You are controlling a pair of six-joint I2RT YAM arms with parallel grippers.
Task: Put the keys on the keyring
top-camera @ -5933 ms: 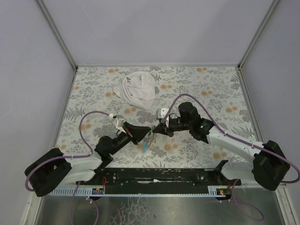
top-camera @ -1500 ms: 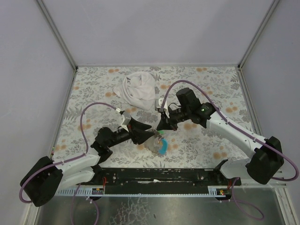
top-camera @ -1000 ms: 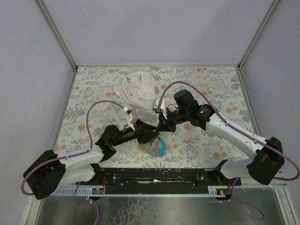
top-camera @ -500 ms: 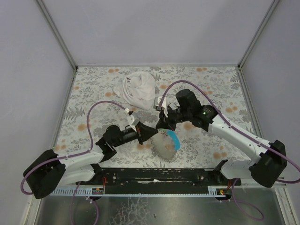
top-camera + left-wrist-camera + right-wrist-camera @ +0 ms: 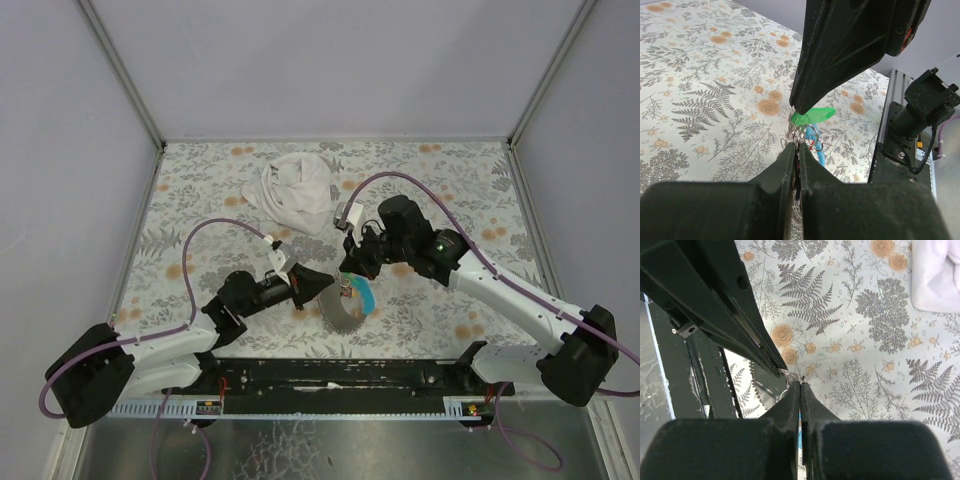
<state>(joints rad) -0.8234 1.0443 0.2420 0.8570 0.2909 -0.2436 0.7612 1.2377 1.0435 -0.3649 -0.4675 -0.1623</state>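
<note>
My left gripper [image 5: 326,283] is shut on the thin metal keyring [image 5: 797,134] and holds it above the table. The grey strap loop [image 5: 343,311] and light-blue piece [image 5: 366,296] hang below it. My right gripper [image 5: 345,276] meets it tip to tip and is shut on the green key [image 5: 812,116], right at the ring. In the left wrist view the light-blue piece [image 5: 814,143] hangs under the green key, with a bit of red beside it. In the right wrist view my shut gripper [image 5: 800,384] touches the ring [image 5: 785,372] at the left gripper's fingertips [image 5: 771,361]. No yellow key shows.
A crumpled white cloth [image 5: 295,190] lies at the back of the floral table and shows in the right wrist view [image 5: 940,275]. The black front rail [image 5: 340,372] runs along the near edge. An arm base [image 5: 922,112] stands at the table's edge.
Both grippers have kept the keyring off the table and stayed tip to tip. The strap loop has swung beneath them, and the right gripper has shifted slightly right.
</note>
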